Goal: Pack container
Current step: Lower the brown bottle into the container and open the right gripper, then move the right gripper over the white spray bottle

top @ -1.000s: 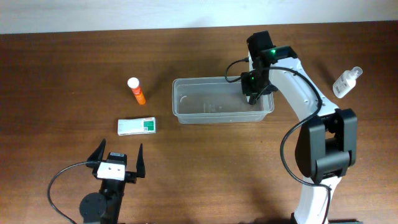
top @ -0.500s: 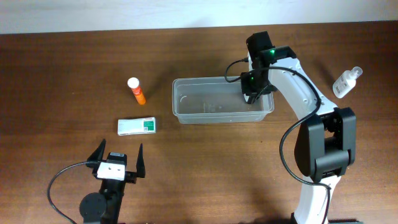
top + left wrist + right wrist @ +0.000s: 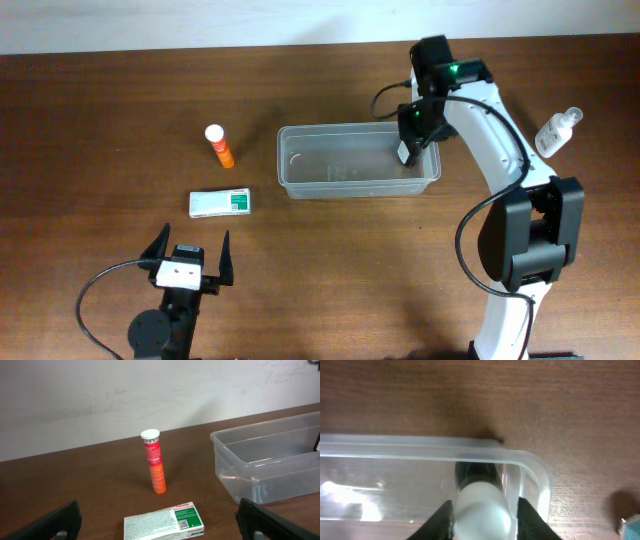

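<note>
The clear plastic container (image 3: 300,188) sits at the table's middle; it also shows in the left wrist view (image 3: 260,439) and the right wrist view (image 3: 395,448). My right gripper (image 3: 408,148) hangs over the container's right end, part open around a small dark bottle with a white end (image 3: 482,510), just inside the rounded corner. My left gripper (image 3: 190,255) is open and empty near the front left, in front of a white and green medicine box (image 3: 221,203), which lies between its fingers in the left wrist view (image 3: 164,522). An orange tube (image 3: 219,146) with a white cap stands left of the container (image 3: 155,467).
A clear spray bottle (image 3: 557,131) lies at the far right of the table, beyond the right arm. A white wall runs behind the table's far edge. The container holds nothing else that I can see.
The right arm's wrist has shifted back and to the right while its gripper stays over the container's right end with the bottle. The left arm has not moved.
</note>
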